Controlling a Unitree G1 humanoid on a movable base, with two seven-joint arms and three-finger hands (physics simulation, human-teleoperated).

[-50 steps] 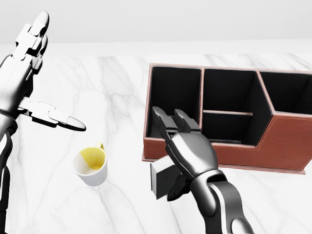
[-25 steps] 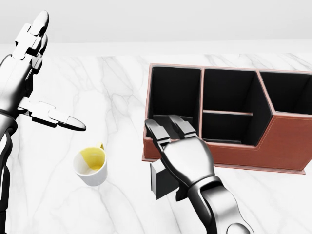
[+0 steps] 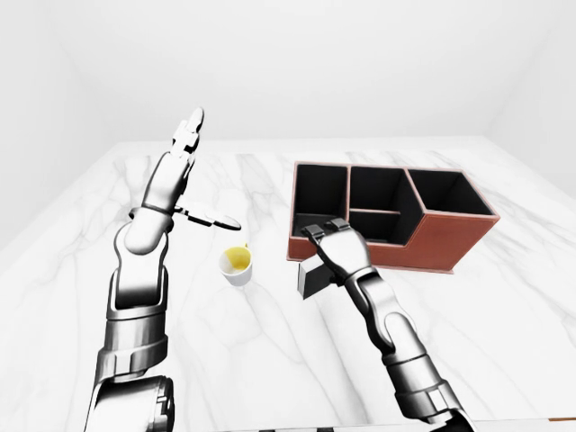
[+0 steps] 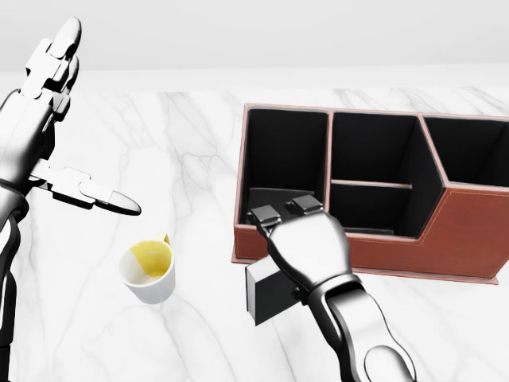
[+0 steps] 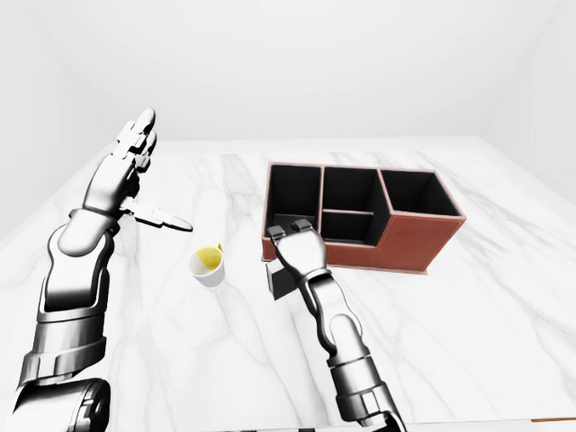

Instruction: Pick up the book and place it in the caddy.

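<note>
Desk: white marble surface carrying all items; it fills most of the head view.
Caddy: brown-walled organiser with black interior, on the right half of the desk. Its open top faces up, so insertion has to come from above. Three main bays run left to right; the middle bay carries a cross divider.
Left arm: raised at the left of the head view, clear of the work area, judged to be parked so it does not obstruct the right arm.
Left robot hand: fingers together, thumb out to the side, holding nothing, well apart from the cup and the book.
Right robot hand: fingers curled down over the top of the book, just near of the caddy's near-left wall. The hand is still above the book, not yet gripping it.
Book: dark, standing on edge under the right robot hand, touching or just beside the caddy's near wall at its left bay. Long axis appears to run roughly left to right, slightly skewed. Spine direction cannot be determined.
Cup: white with yellow interior, left of the book, not involved in the task.
Judgement: the book must be lifted over the near wall; the left bay is nearest.
</note>
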